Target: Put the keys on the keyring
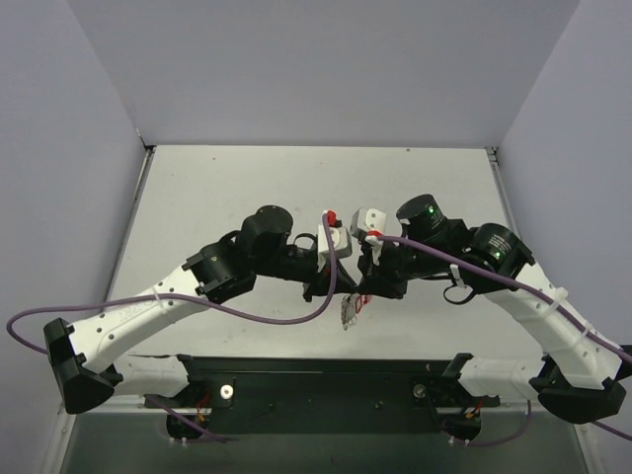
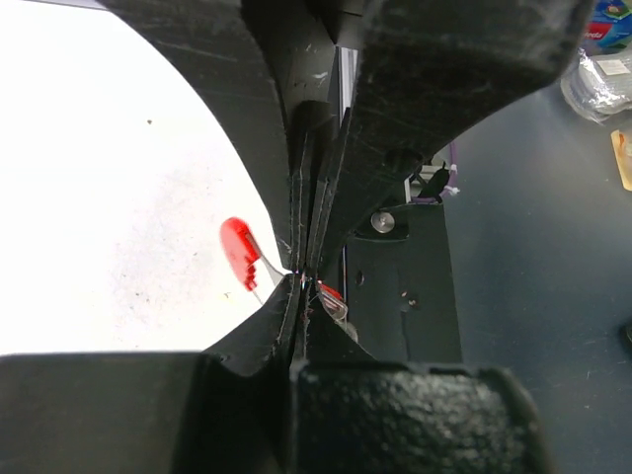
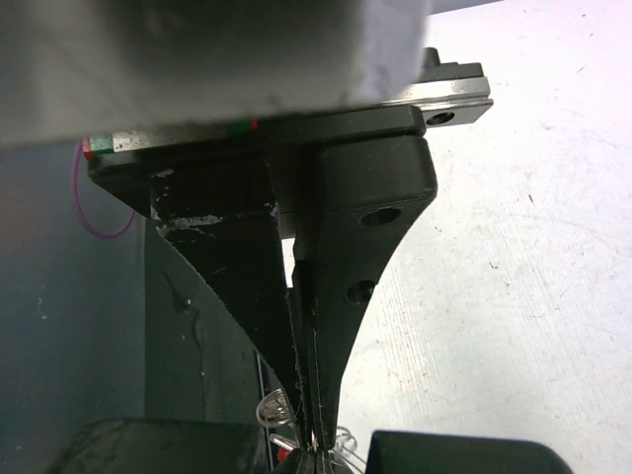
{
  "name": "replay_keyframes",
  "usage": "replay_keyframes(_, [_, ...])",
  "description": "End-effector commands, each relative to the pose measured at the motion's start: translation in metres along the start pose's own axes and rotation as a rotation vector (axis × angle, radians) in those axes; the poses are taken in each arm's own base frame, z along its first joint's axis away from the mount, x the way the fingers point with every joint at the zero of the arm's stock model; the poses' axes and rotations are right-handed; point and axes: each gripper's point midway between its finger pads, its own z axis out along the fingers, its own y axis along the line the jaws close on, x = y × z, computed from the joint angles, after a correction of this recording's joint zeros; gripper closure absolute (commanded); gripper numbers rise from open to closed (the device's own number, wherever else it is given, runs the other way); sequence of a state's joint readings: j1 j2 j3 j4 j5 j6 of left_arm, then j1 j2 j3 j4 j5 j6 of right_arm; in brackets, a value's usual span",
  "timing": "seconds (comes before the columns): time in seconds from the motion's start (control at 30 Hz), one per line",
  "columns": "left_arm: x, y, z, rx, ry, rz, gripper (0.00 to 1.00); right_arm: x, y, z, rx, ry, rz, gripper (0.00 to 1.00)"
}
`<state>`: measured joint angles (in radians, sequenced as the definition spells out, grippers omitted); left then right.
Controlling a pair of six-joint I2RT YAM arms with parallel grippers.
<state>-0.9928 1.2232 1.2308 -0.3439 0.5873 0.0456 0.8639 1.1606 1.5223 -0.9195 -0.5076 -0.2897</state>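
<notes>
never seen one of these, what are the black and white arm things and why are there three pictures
They are two robot arms bolted side by side at the near edge of a white table. Each ends in a two-finger gripper. The wide picture comes from a fixed camera above and behind them. The other two come from small cameras on the wrists, looking along each arm's own fingers.

The left gripper and the right gripper meet well above the table, both shut. A small bunch of red and silver hangs between them: the keyring. In the left wrist view a red piece sticks out beside the fingertips. Which gripper pinches which part is too small to tell, and I cannot pick out a key.
</notes>
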Motion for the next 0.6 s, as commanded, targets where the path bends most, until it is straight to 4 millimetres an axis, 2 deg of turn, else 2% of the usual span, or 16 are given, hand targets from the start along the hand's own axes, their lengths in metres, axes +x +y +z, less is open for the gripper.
replay_keyframes(0.0, [-0.018,0.006,-0.001,-0.04,-0.059,0.039,1.0,-0.018,0.005,-0.002,-0.019,-0.086,-0.032,1.0])
replay_keyframes(0.1, [-0.024,0.008,-0.003,-0.063,-0.105,0.056,1.0,-0.023,0.0,-0.003,0.01,-0.118,-0.031,1.0])
replay_keyframes(0.13, [-0.025,0.009,-0.004,-0.075,-0.115,0.055,1.0,-0.02,0.0,-0.004,0.015,-0.126,-0.029,0.97])
replay_keyframes(0.17, [-0.021,0.01,-0.004,-0.08,-0.118,0.047,1.0,-0.025,-0.002,-0.005,0.029,-0.154,-0.031,0.93])
replay_keyframes(0.2, [-0.028,0.01,-0.007,-0.09,-0.147,0.061,1.0,-0.026,-0.004,-0.006,0.043,-0.167,-0.027,0.89])
replay_keyframes(0.37, [-0.032,0.009,-0.016,-0.127,-0.234,0.049,1.0,-0.035,-0.01,-0.016,0.097,-0.283,-0.027,0.68])
replay_keyframes(0.43, [-0.043,0.008,-0.02,-0.133,-0.311,0.055,1.0,-0.037,-0.01,-0.02,0.107,-0.321,-0.015,0.58])
replay_keyframes(0.53, [-0.049,0.007,-0.028,-0.149,-0.386,0.06,1.0,-0.04,-0.014,-0.021,0.128,-0.368,-0.004,0.49])
replay_keyframes(0.57, [-0.058,0.003,-0.035,-0.153,-0.431,0.081,1.0,-0.037,-0.015,-0.017,0.127,-0.365,0.005,0.47])
